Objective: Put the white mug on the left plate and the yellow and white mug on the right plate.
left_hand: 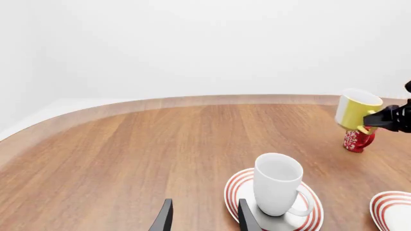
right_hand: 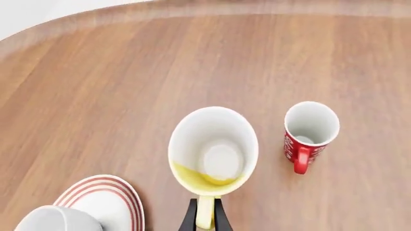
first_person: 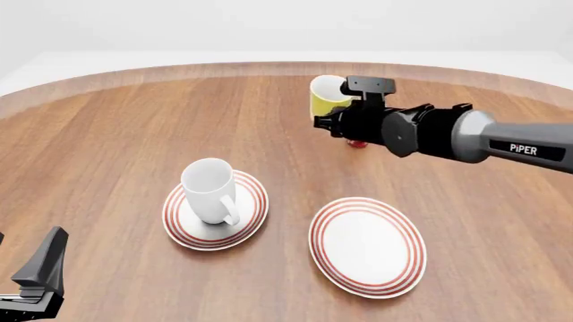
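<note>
Down at the near left corner, the left gripper [first_person: 36,282] waits with its two fingers apart and nothing between them. Just past it, the white mug [first_person: 209,190] stands up straight on the left plate [first_person: 184,228], so that half of the job looks done. Beside that, the right plate [first_person: 367,245] lies bare on the wooden table [first_person: 107,147]. Farther back, the right gripper [right_hand: 205,219] pinches the handle of the yellow and white mug [right_hand: 213,150] and holds it up off the table, tipped a little. A small red cup [right_hand: 308,134] stands close by it. To do this step well, the arm should bring the mug back over the right plate, keep clear of the red cup, and set it down flat in the middle before letting go.
</note>
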Controlling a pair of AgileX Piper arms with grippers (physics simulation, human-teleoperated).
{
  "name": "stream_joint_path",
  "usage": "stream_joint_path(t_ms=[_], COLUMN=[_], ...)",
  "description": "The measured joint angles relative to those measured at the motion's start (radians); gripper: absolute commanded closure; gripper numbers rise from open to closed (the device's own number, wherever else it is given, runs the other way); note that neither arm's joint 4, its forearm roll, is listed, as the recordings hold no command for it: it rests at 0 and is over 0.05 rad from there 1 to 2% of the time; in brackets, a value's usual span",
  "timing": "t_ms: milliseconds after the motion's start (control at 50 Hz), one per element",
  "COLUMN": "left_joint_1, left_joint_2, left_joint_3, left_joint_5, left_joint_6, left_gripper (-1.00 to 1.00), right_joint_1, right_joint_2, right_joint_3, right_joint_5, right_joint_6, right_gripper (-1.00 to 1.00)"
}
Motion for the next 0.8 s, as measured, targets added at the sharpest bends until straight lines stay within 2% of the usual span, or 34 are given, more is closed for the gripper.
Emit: stream_joint_path(t_ms=[800], left_joint_1=[0.0], left_joint_2=[0.0], left_joint_3=[0.0], left_joint_5=[0.0], left_joint_6=[0.0], left_gripper=[-1.0], right_joint_1=[-0.013], right_joint_2=[-0.357], right_joint_3=[0.322], right_joint_5=[-0.034], right_joint_6=[-0.01], right_gripper=[1.0])
